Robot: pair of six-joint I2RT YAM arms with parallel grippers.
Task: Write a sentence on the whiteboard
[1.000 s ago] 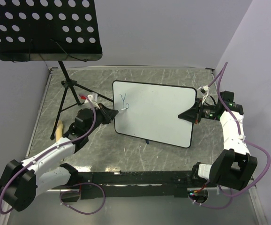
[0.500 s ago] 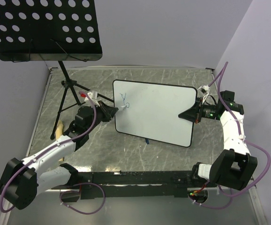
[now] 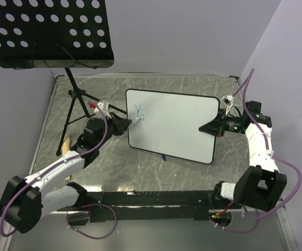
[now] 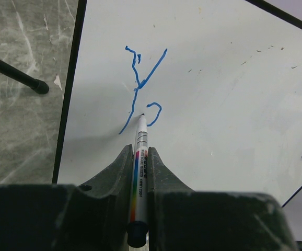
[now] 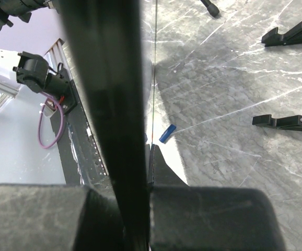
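Sitting mid-bench (image 3: 114,172), the whiteboard (image 3: 172,125) bears only the start of the sentence (image 4: 139,86): a blue "Y" and a half-made "o". The marker (image 4: 141,133), pinched in the left hand (image 4: 139,151), has its tip at that loop; closing it wants light, even pressure. The right hand (image 3: 212,127) clamps the board's right edge. How steeply the board leans is unclear.

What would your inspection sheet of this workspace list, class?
Surface: grey marbled tabletop, scratched.
Job's things: white black-framed whiteboard; blue handwritten marks near its left edge, a Y and part of an o; white marker pen, tip at the board.
Clutter: small blue cap by board's near edge.
Claws: left claw shut on pen; right claw shut on board's right edge.
Cables: purple cable along each arm.
Surroundings: black perforated music stand; lilac walls.
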